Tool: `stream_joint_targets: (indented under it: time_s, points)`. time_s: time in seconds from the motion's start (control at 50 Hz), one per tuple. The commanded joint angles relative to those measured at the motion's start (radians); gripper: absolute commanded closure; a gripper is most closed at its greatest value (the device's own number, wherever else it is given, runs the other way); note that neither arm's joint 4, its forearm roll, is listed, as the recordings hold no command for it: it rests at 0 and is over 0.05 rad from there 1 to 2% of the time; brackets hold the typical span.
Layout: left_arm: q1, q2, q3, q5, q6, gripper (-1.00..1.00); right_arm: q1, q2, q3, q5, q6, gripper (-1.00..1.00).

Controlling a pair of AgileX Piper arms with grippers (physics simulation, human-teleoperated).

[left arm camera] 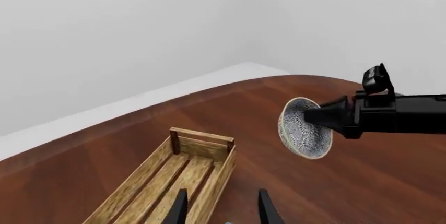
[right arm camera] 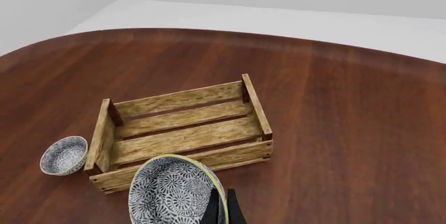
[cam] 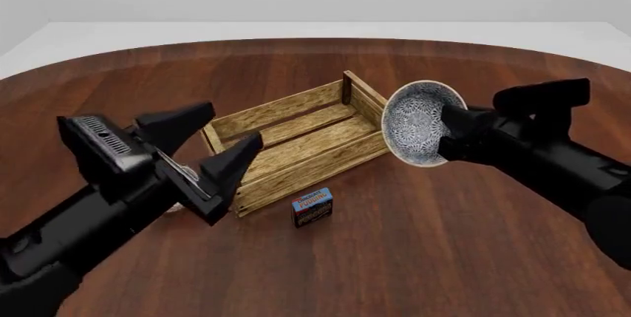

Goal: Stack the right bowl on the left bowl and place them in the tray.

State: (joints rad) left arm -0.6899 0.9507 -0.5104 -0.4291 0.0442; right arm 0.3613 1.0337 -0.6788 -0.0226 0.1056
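The right gripper was clamped on the rim of the right bowl, tilted, above the table to the right of the tray; left gripper gaped, empty; left bowl sat beside the tray's left end

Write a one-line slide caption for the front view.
Right tool holds the right bowl tilted above the table beside the tray; left tool open.

My front view looks forward and down over both arms. Left wrist view sits low, facing across the table. Right wrist view looks steeply down. All three share the tray.
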Motion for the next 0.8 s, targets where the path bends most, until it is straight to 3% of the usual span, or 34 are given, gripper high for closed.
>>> stream_joint_targets:
  time_s: [0.02,0.38,0.8]
  points:
    - [-0.043,0.186,-0.067,-0.07,0.005,-1.0,0.002,-0.01,-0.003,0.001,0.006,1.0]
    - [-0.081,0.357,-0.174,-0.088,-0.015,-1.0,0.012,-0.011,-0.004,0.008,0.012,1.0]
    - [-0.132,0.372,-0.233,-0.053,-0.044,-1.0,0.06,0.013,0.008,-0.003,0.003,1.0]
